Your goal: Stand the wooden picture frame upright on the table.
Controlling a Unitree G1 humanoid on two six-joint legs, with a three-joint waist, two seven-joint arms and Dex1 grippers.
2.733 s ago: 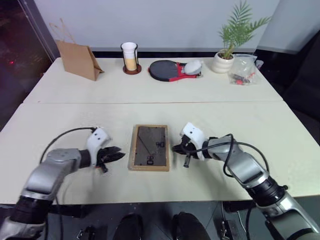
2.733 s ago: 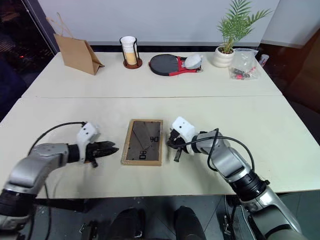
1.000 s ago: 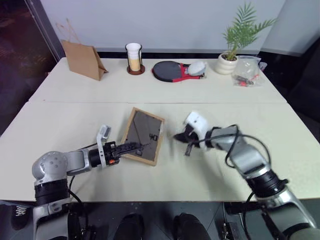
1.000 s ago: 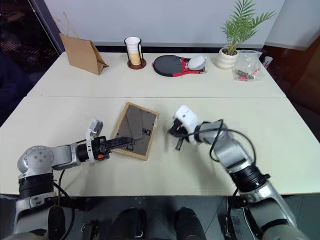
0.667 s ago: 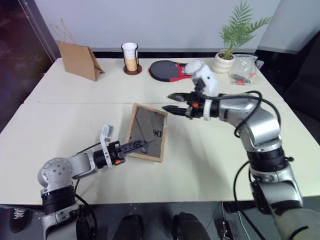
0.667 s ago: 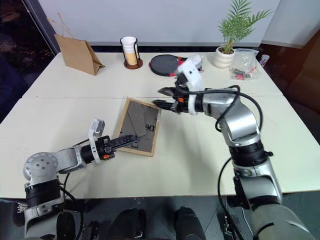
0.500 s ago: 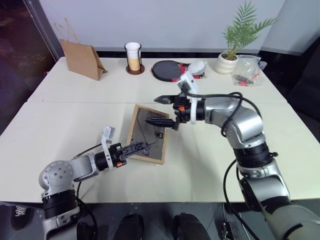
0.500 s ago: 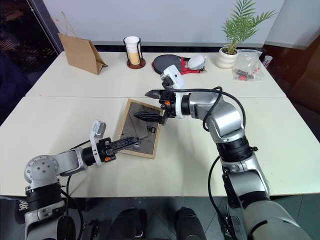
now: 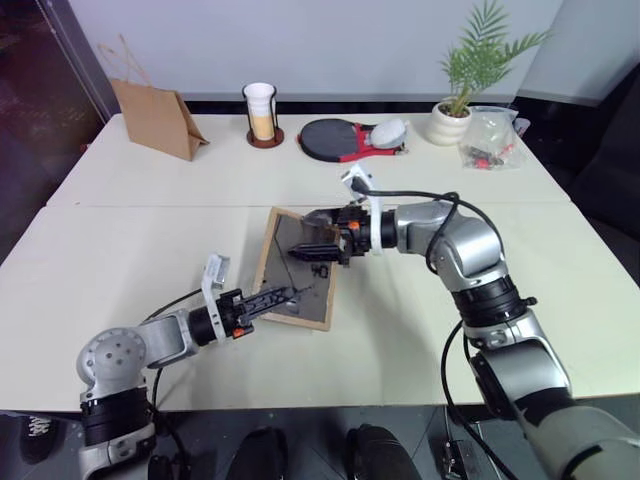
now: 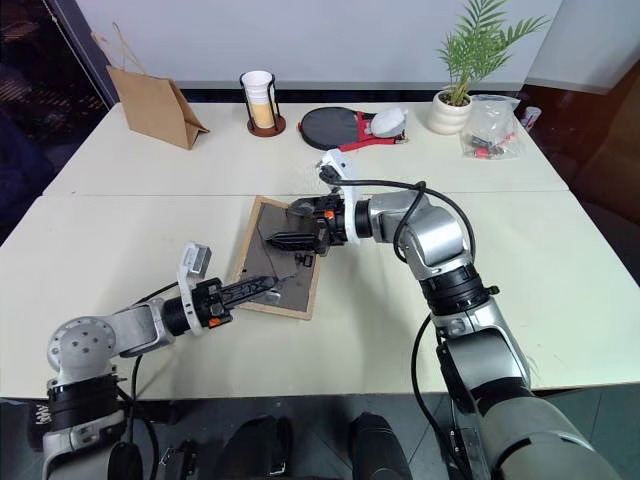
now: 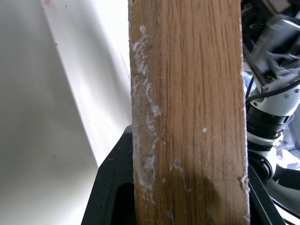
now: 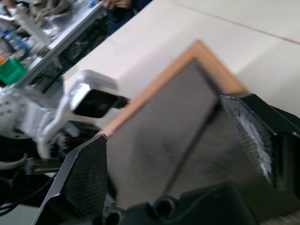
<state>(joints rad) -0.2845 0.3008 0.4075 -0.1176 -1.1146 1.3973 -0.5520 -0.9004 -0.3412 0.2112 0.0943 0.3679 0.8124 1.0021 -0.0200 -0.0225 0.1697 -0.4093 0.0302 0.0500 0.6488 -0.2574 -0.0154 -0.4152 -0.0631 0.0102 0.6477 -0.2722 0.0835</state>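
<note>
Picture frame (image 9: 296, 268) sits mid-table (image 9: 120, 250), just in front of the seam, back panel up, tilted with its near edge lifted. Left claw (image 9: 272, 297) comes in from the front-left, at the frame's near edge. Right claw (image 9: 315, 234) comes in from the right, over the frame's far half. Back row, left to right: paper bag (image 9: 155, 118), cup stack (image 9: 260, 111), paddle (image 9: 335, 139), potted plant (image 9: 452, 108), plastic bag (image 9: 487, 137).

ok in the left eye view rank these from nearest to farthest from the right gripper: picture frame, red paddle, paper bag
1. wooden picture frame, directly under the open right gripper.
2. red paddle, at the table's far side, behind the gripper.
3. paper bag, at the far left corner.
</note>
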